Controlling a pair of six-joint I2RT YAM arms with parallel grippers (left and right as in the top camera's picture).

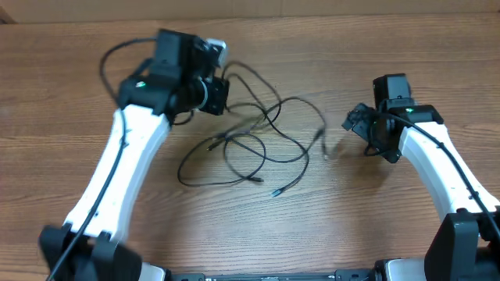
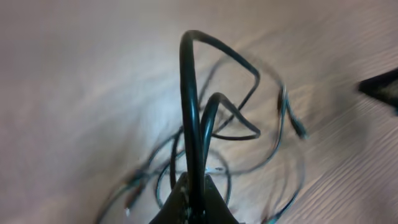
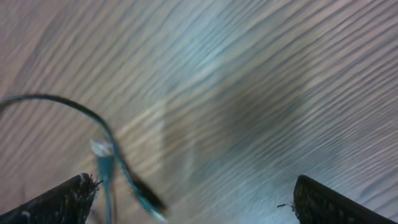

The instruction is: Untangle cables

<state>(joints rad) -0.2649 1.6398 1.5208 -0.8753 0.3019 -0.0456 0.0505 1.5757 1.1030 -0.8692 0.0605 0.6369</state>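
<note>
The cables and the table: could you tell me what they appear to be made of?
The cables look jacketed in black rubber or plastic: smooth, slightly glossy, bending in loose loops. Their tips are silvery, probably metal. The table shows matte brown wood grain; solid wood or laminate, I cannot tell.

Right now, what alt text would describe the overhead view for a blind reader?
Thin black cables sprawl in tangled loops on a wooden table. The left gripper meets the tangle's upper edge; the right gripper sits apart from it.
</note>
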